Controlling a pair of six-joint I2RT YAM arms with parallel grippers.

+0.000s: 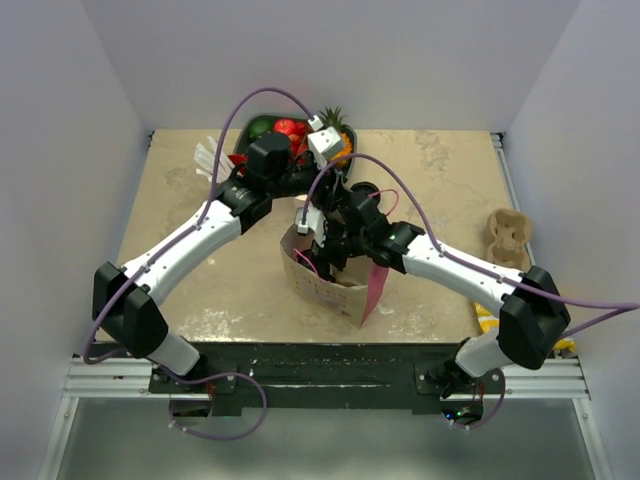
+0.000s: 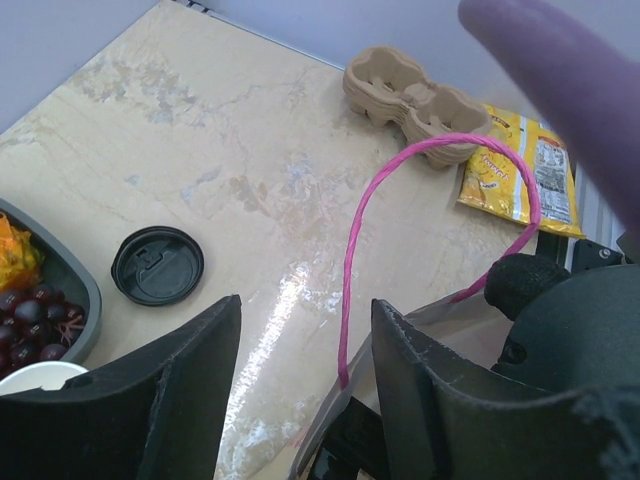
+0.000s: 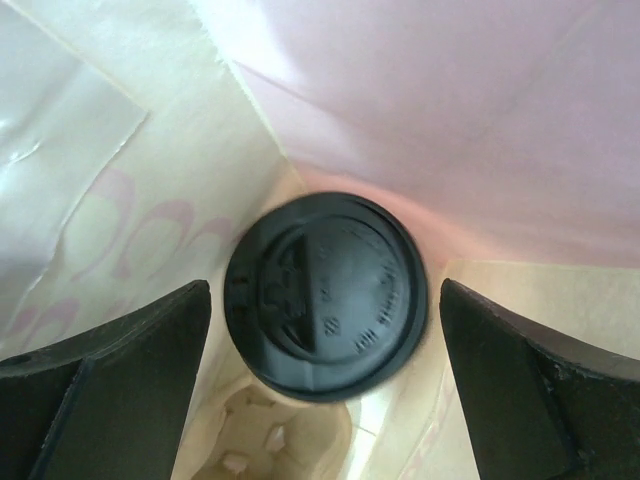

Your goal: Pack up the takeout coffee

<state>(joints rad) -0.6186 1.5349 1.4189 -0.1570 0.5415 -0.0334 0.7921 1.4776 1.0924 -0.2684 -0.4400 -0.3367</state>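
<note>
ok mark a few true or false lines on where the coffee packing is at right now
1. The takeout coffee sits inside the paper bag. True.
2. The right end effector is clamped on the coffee's lid. False: its fingers stand wide apart on either side of the lid, touching nothing.
3. A loose black lid lies on the table beside the fruit tray. True.
4. The cardboard cup carrier is stacked on the fruit tray. False: it lies on the table next to the yellow packet, well away from the tray.
</note>
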